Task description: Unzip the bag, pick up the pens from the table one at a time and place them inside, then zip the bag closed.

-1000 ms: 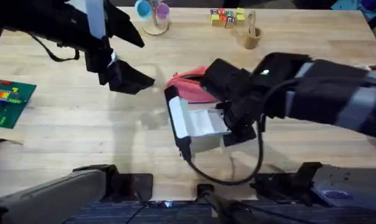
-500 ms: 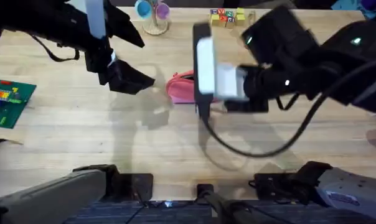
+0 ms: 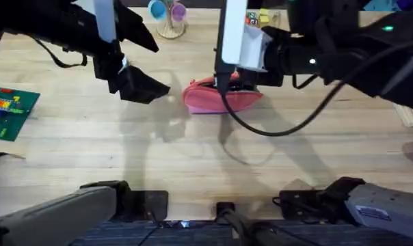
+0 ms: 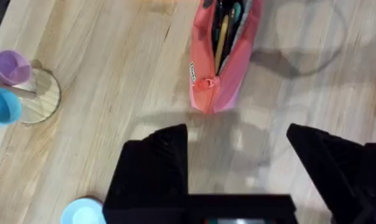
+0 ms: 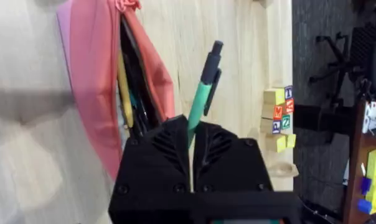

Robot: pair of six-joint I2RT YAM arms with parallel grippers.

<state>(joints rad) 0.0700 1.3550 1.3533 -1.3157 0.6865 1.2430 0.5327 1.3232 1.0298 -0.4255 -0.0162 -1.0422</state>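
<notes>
With the pink-red bag (image 3: 220,98) lying near the middle of the light wooden counter (image 3: 90,157), the right arm reaches in over it from the right side in the overhead view. And look at the right wrist view: the right end effector (image 5: 192,138) has its two black fingers pressed together on a green pen (image 5: 200,93), the pen's dark clip end sticking out past the fingertips and angled away from the pouch. The bag's zipper is open here, and inside the mouth you can make out several sticks or pens, one yellowish, others dark.

Over on the other side, the left end effector (image 4: 238,146) hangs above bare wood with its fingers spread wide and nothing between them. In its wrist view the pouch lies just beyond the fingertips, the small pull tab (image 4: 203,84) at the near end and the opening running away along its top.

In the overhead view the left arm sits well apart from the bag, to its left. At the far edge of the counter stands a small wooden stand (image 3: 169,29) with blue and purple cups, and further right a cluster of coloured blocks (image 3: 254,17). A green board (image 3: 7,109) with coloured pieces lies at the left edge.
</notes>
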